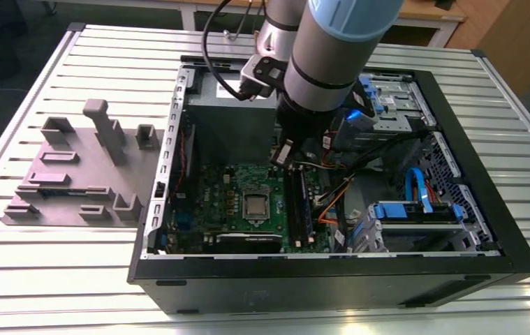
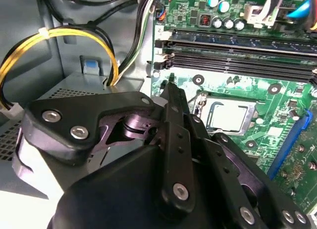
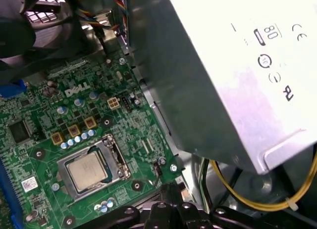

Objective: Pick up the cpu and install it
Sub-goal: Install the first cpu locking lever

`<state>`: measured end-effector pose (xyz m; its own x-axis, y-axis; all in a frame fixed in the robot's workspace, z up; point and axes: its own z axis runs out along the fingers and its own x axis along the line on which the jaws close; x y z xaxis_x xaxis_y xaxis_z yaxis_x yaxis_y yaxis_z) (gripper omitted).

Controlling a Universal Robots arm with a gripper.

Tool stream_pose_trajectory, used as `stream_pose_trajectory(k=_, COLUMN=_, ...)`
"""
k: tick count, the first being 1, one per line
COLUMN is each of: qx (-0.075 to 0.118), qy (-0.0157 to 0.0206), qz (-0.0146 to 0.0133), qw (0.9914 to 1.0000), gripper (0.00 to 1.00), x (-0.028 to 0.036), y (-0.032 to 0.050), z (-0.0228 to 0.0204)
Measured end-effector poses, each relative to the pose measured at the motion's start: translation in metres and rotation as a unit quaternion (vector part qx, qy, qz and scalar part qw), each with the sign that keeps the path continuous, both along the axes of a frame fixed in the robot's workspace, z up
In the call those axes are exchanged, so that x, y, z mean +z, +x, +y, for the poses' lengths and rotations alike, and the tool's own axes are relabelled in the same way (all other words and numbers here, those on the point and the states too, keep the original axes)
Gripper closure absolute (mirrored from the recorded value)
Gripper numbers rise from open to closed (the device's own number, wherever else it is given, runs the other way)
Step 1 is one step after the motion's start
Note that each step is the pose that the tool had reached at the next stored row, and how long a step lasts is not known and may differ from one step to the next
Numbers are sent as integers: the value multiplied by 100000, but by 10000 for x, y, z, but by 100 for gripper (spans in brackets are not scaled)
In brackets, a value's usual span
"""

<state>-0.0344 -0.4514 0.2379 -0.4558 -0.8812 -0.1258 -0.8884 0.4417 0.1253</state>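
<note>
Tool hovers above cpu seated in socket.

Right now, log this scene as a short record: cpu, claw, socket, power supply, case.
cpu: silver square chip lying flat in the motherboard socket
socket frame: metal, around the cpu, on the green motherboard
claw: above the board beside the socket, holding nothing that can be seen
power supply: grey box next to the board, yellow cables leaving it
case: black, open, lying on the slatted table
</note>
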Motion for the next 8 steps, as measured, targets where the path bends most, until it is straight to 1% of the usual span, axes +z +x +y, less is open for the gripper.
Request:
stream_pose_trajectory(k=4, qx=324, qy=331, qz=-5, qw=99999, gripper=89, x=-14, y=-22, z=14)
stream_pose_trajectory(k=8, qx=684, qy=383, qz=-11, qw=99997, gripper=89, x=-25, y=-49, z=25)
